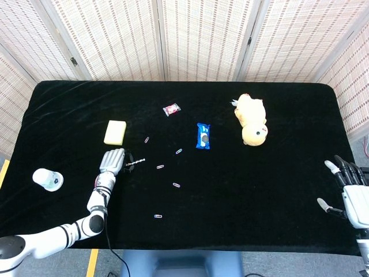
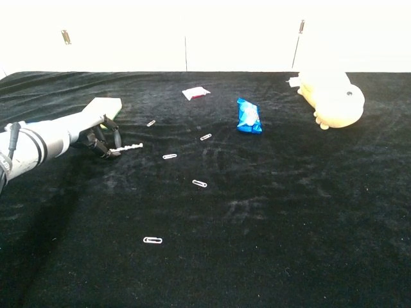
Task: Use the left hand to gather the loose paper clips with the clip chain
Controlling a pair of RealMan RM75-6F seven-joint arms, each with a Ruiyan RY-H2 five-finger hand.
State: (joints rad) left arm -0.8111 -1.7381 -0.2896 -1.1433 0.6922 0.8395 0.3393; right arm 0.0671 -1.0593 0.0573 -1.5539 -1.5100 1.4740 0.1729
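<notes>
My left hand (image 1: 111, 161) (image 2: 97, 129) rests low over the black table at the left, fingers curled down, holding one end of the short clip chain (image 1: 134, 162) (image 2: 128, 147), which trails to the right on the cloth. Loose paper clips lie scattered to its right: one (image 1: 147, 139) (image 2: 151, 122) beyond the chain, one (image 1: 160, 167) (image 2: 169, 156) close to its free end, one (image 1: 179, 151) (image 2: 205, 136) near the blue packet, one (image 1: 176, 184) (image 2: 200, 183) further forward and one (image 1: 157, 216) (image 2: 153, 240) nearest the front. My right hand (image 1: 347, 190) hangs at the table's right front edge, fingers spread, holding nothing.
A yellow sponge (image 1: 115, 132) sits behind my left hand. A small bottle (image 1: 47, 179) lies at the far left. A blue snack packet (image 1: 203, 135) (image 2: 248, 116), a small pink packet (image 1: 171, 109) (image 2: 196, 94) and a yellow plush toy (image 1: 252, 119) (image 2: 331, 98) lie toward the back.
</notes>
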